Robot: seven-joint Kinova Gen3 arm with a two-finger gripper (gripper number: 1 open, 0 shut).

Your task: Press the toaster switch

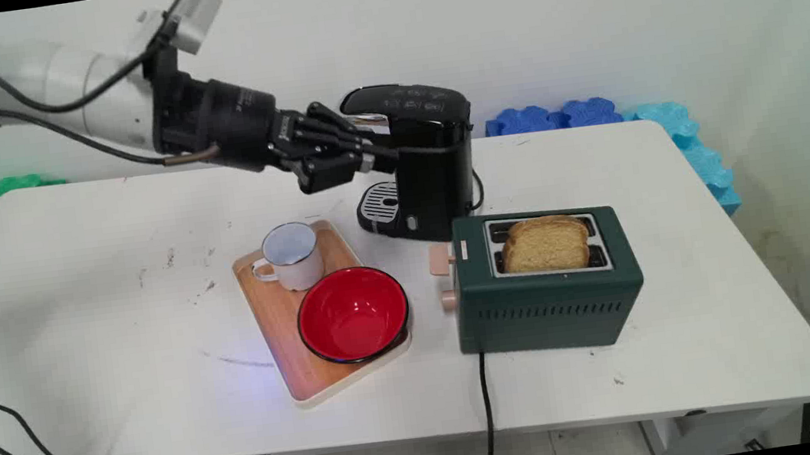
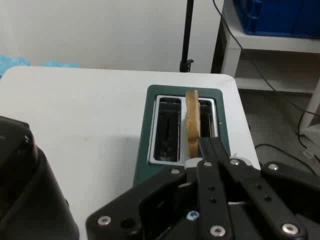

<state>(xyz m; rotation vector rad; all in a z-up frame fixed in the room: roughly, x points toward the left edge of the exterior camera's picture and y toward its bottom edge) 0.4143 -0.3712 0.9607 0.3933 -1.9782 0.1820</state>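
My black gripper (image 1: pixel 382 154) hangs above the table's back middle, its fingers pressed together with nothing between them. Its tips reach the front of a black coffee machine (image 1: pixel 428 163), just under the machine's head and above its drip grille (image 1: pixel 380 201); whether they touch it I cannot tell. In the hand view the shut gripper (image 2: pixel 206 146) points over a dark green toaster (image 2: pixel 185 130) with a slice of toast (image 2: pixel 192 122) standing in one slot. The coffee machine (image 2: pixel 25 190) fills the lower left of that view.
A wooden tray (image 1: pixel 283 335) in front of the gripper carries a white enamel mug (image 1: pixel 290 255) and a red bowl (image 1: pixel 352 313). The green toaster (image 1: pixel 548 295) with toast (image 1: pixel 546 243) stands right of it, its cord running over the front edge. Foam mats line the back wall.
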